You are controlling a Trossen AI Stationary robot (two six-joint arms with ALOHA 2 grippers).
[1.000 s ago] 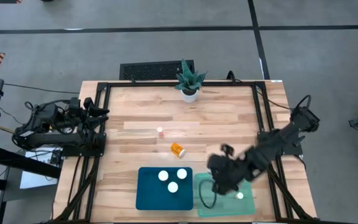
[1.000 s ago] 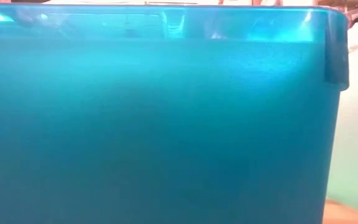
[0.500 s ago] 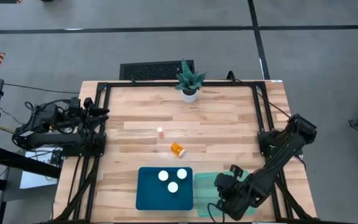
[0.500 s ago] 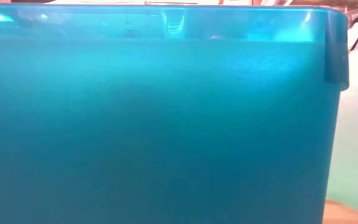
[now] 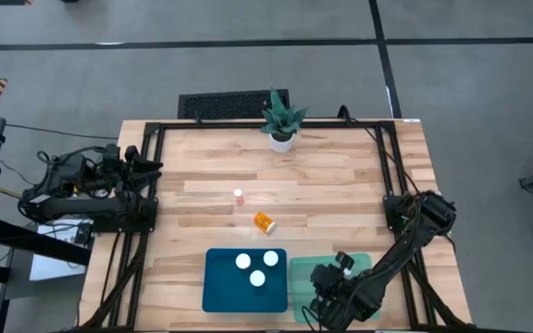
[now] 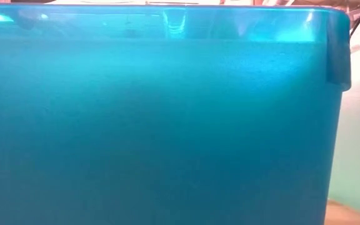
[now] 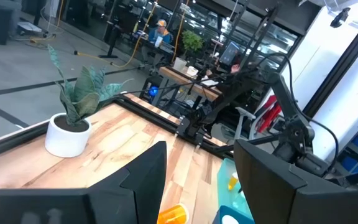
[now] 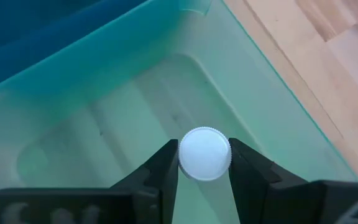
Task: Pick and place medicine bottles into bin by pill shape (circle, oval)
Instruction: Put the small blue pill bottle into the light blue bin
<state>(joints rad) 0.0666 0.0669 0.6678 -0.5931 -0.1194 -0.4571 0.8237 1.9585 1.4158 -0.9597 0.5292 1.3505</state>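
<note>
Fingers of the right gripper [image 8: 204,163] clamped a white-capped amber medicine bottle [image 8: 204,154] upright, lower right, above the mint-green plastic tray [image 8: 135,118].

A: The high camera looks straight down on the whole pale wooden bench [image 5: 322,185], both arms included.

B: The low one sits pressed against the dark blue plastic tray [image 6: 155,125], whose wall nearly fills its picture.

A: The left wrist camera faces across the bench into the room. The right wrist camera looks closely down into the pale mint green plastic tray [image 8: 104,149], which the high view also shows [image 5: 303,270].
</note>
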